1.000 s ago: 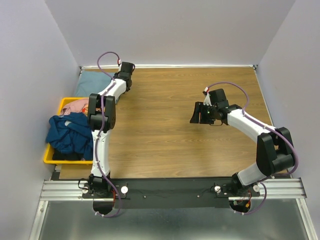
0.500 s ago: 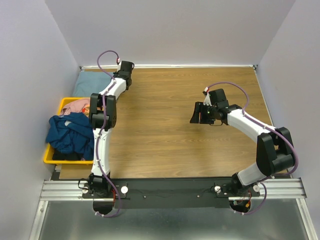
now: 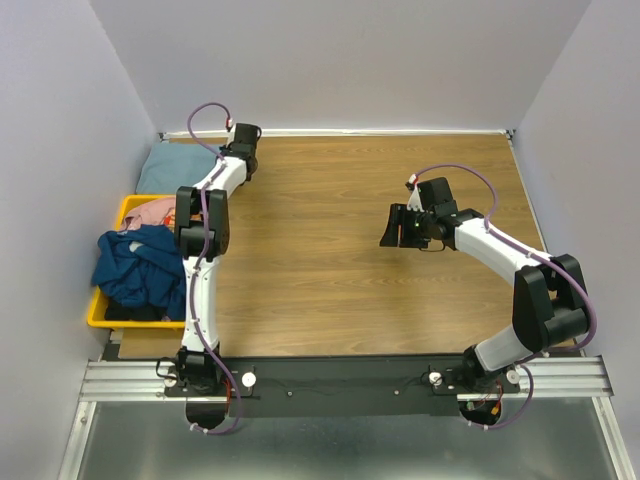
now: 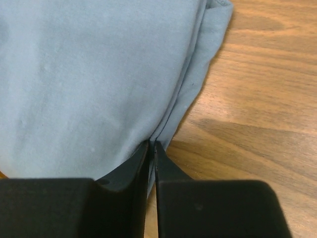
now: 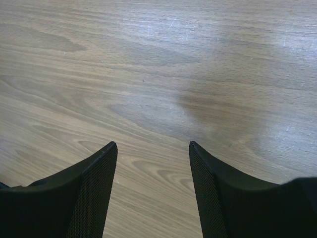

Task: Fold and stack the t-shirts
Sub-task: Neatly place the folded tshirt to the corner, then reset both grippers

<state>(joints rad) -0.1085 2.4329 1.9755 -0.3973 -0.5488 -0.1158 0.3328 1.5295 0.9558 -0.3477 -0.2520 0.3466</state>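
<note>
Blue-grey t-shirt (image 4: 99,74) lies folded at the far-left corner of the wooden surface (image 4: 257,124), its folded edge running straight ahead from the left fingers (image 4: 131,171), which are pressed together, tips touching that edge; whether they nip cloth cannot be told. Right fingers (image 5: 94,183) stand wide over the wood, well apart from every shirt, so the left arm is nearer; navy t-shirt (image 3: 140,270) and pink t-shirt (image 3: 152,210) lie in the yellow bin (image 3: 95,318).
</note>
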